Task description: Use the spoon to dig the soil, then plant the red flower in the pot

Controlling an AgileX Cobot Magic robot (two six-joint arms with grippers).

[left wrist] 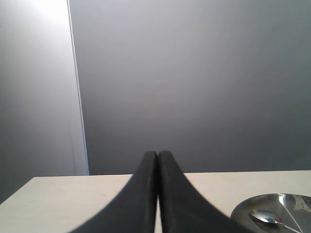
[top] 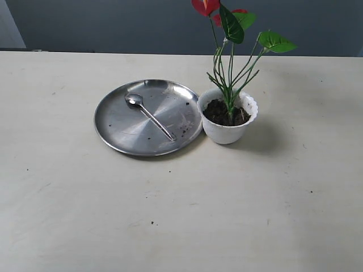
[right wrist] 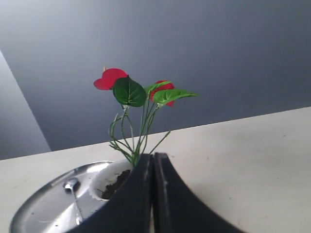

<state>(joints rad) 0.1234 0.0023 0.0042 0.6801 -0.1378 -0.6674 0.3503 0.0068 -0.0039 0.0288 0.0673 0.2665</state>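
The red flower [top: 229, 22] stands upright in the white scalloped pot [top: 227, 133], its stems sunk in dark soil [top: 224, 113]. Beside the pot lies the silver spoon [top: 148, 115] on a steel plate [top: 113, 130]. Neither gripper shows in the exterior view. My left gripper [left wrist: 158, 156] is shut and empty, high over the table with the plate's edge [left wrist: 243, 208] and the spoon's bowl [left wrist: 265, 217] off to one side. My right gripper [right wrist: 154, 158] is shut and empty too, a short way back from the pot [right wrist: 99, 182] and the flower [right wrist: 127, 90].
The pale table [top: 181, 215] stretches wide on all sides of the plate and pot. A few soil crumbs [top: 182, 116] dot the plate. A dark grey wall [top: 113, 22] runs behind the table's far edge.
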